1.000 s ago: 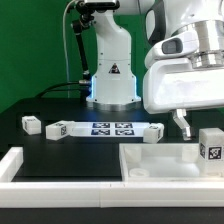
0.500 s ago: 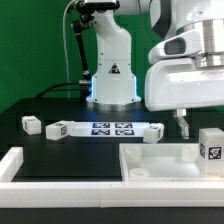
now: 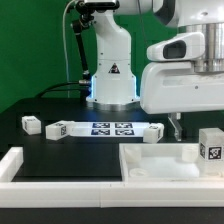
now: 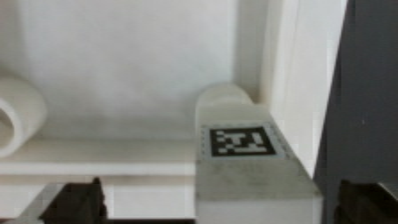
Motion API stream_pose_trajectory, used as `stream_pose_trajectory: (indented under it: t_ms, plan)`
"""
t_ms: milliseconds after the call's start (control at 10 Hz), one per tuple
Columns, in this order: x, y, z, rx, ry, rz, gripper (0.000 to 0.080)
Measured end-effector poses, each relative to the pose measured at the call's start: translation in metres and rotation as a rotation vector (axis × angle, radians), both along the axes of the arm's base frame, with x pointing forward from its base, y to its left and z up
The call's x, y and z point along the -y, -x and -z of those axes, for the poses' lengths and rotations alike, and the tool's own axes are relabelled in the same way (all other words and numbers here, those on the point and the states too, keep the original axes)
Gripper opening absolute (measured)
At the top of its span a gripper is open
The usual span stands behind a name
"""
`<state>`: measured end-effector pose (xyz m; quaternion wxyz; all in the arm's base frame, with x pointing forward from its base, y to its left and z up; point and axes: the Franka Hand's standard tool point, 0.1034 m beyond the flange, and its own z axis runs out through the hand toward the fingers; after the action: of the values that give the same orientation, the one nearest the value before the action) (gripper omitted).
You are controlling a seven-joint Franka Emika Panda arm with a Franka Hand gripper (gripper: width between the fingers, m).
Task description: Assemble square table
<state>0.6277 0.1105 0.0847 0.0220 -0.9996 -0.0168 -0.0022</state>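
The square table's white panel (image 3: pixel 150 163), with its raised rim, lies at the front on the exterior view's right. My gripper (image 3: pixel 176 127) hangs just above it, and its big white hand blocks the space behind. In the wrist view the panel's rim (image 4: pixel 294 60) runs past a tagged white leg (image 4: pixel 240 140), which reaches down between my dark fingertips (image 4: pixel 68 200). My gripper (image 4: pixel 217 205) is open, and no contact with the leg shows. That same leg (image 3: pixel 210 145) stands at the panel's right side. More legs (image 3: pixel 30 124) (image 3: pixel 56 128) (image 3: pixel 153 131) lie on the black table.
The marker board (image 3: pixel 110 128) lies flat in front of the robot's base (image 3: pixel 112 80). A long white border bar (image 3: pixel 60 172) runs along the front, with a short arm (image 3: pixel 12 158) at the exterior view's left. A rounded white shape (image 4: pixel 15 115) sits at the wrist view's edge.
The hand has drifted a little toward the exterior view's left over the panel. The jaws stay open and no part has moved.
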Motion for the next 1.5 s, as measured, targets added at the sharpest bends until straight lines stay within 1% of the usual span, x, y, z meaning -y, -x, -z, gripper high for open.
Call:
stream_pose_trajectory:
  t_ms: [200,300,400,500,600,700,1200,1300,1500]
  plan:
    - [-0.016,-0.004,0.001,0.031,-0.014,-0.004,0.0649]
    - [-0.018,-0.005,0.002,0.039,-0.016,-0.006,0.0649]
    - [-0.016,-0.005,0.002,0.038,-0.015,-0.004,0.0503]
    - [-0.016,-0.005,0.002,0.038,-0.015,0.006,0.0503]
    - [-0.016,-0.005,0.002,0.038,-0.015,0.005,0.0364]
    - [-0.012,-0.006,0.002,0.038,-0.010,0.014,0.0298]
    - [-0.008,-0.005,0.004,0.019,-0.015,0.364,0.0297]
    - [-0.004,-0.006,0.005,0.024,-0.016,0.498,0.0296]
    - [-0.002,-0.004,0.006,-0.012,-0.037,0.805,0.0296]
